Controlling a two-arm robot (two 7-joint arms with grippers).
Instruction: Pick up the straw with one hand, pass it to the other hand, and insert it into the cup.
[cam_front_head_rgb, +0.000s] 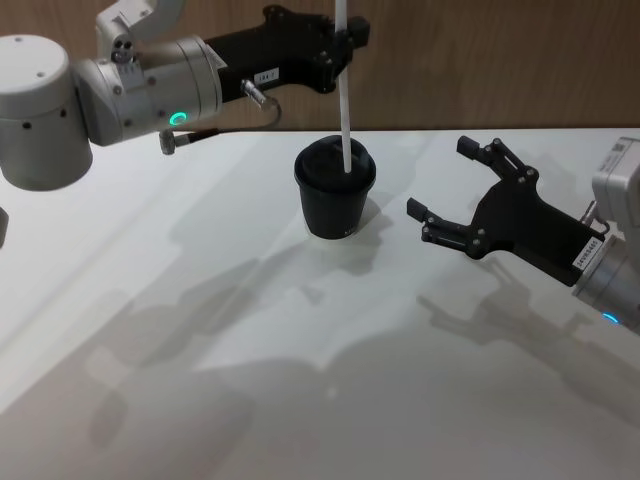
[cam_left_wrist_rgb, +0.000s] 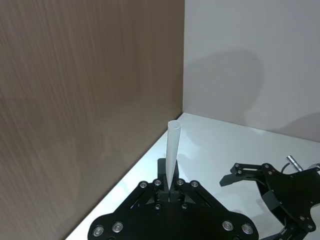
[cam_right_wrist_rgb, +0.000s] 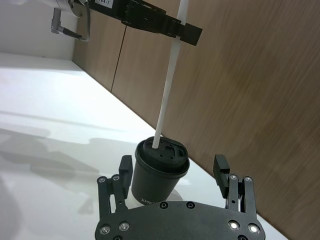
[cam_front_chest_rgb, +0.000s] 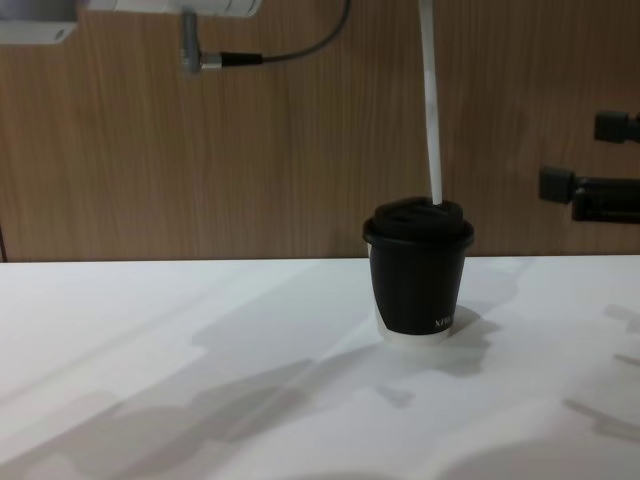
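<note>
At frame top centre the left gripper (cam_front_head_rgb: 345, 38) pinches the straw (cam_front_head_rgb: 344, 100), its tip in the cup (cam_front_head_rgb: 335, 195) mid-bench (cam_front_head_rgb: 200, 400), while the right gripper (cam_front_head_rgb: 455, 195), spread, hovers beside with open bench around.

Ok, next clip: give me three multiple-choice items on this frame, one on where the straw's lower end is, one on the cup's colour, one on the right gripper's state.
1. Where is the lower end of the straw?
A. lying on the table
B. at the lid of the cup
C. in the right gripper

2. What colour is the cup?
A. black
B. red
C. white

3. The right gripper is:
A. shut on the cup
B. shut on the straw
C. open, beside the cup

Answers: 1 B, the straw meets the lid while the left gripper clamps it higher up. 2 A, body and lid are black. 3 C, its fingers are spread, holding nothing.
</note>
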